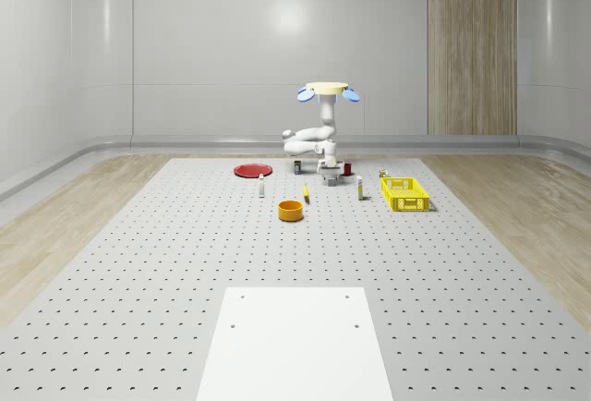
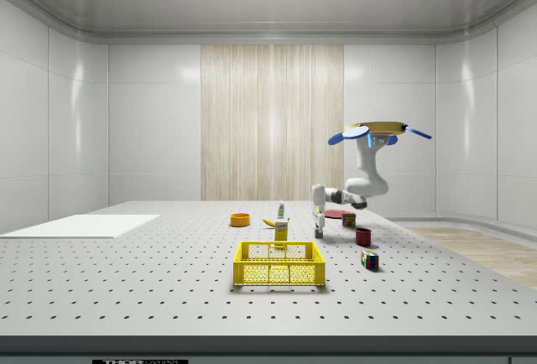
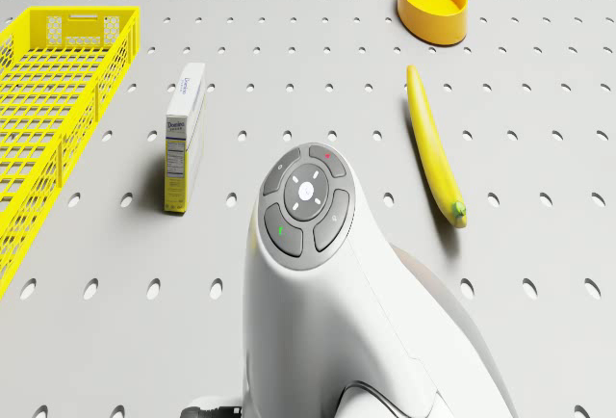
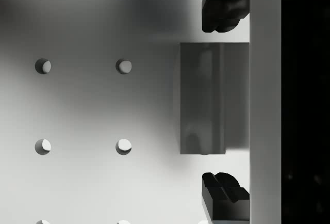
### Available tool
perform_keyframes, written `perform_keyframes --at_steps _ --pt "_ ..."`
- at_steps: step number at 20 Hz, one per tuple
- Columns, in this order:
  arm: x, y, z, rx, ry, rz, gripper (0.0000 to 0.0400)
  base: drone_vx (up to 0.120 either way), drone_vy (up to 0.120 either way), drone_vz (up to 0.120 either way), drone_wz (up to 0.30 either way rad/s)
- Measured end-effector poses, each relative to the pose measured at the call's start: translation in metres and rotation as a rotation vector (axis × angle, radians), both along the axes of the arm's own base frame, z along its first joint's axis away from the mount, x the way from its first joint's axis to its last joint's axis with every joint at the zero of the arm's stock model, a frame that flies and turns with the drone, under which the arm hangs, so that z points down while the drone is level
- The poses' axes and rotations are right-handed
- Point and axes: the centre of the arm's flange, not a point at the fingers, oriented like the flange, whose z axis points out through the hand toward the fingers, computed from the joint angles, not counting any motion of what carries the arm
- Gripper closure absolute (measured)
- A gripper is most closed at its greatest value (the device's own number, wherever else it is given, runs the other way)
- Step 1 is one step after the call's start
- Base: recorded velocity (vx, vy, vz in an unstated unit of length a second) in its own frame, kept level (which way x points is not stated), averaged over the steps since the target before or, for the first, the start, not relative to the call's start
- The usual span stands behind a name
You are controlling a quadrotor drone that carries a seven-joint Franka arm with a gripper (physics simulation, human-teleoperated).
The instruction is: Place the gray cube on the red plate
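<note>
The claw (image 4: 226, 100) hangs low over the desk (image 4: 82, 105), fingers spread wide and released. In the wrist view the gray cube (image 4: 211, 98) rests on the desk between the two fingertips (image 4: 223, 10), with a clear gap at each side; nothing is gripped. The cube sits off-center, toward the 3 o'clock side of that picture, partly behind a pale strip whose nature cannot be told.

The step in hand appears to be the grasp. To do it well:
1. Center the claw on the cube so both pads meet flat faces.
2. Lower until the pads reach the cube's mid-height, short of the desk.
3. Close evenly, then lift straight up.

In the drone view the arm (image 3: 318, 274) fills the foreground. Beyond it, a small box (image 3: 184, 135) stands at 10 o'clock, a banana (image 3: 434, 144) lies at 2 o'clock, an orange bowl (image 3: 433, 2) sits farther at 1 o'clock, and a yellow basket (image 3: 53, 100) lies at 9 o'clock.

In the whole-scene view the drone (image 1: 327, 91) hovers above the cluster of things. The red plate (image 1: 251, 170) lies well apart from the claw, at about 9 o'clock from it. The carry must clear the small things between.
</note>
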Motion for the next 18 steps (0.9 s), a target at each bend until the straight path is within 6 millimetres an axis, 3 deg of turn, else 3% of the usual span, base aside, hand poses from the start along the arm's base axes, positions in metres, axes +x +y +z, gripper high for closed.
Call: perform_keyframes --at_steps 12,15,18 --pt "0.006 -0.001 0.013 0.000 0.000 0.000 0.0000 0.000 0.000 0.000 0.000" --pt "0.006 -0.001 0.014 0.000 0.000 0.000 0.0073 0.000 0.000 0.000 0.000" --pt "0.006 -0.002 0.014 0.000 0.000 0.000 0.0114 0.000 0.000 0.000 0.000"
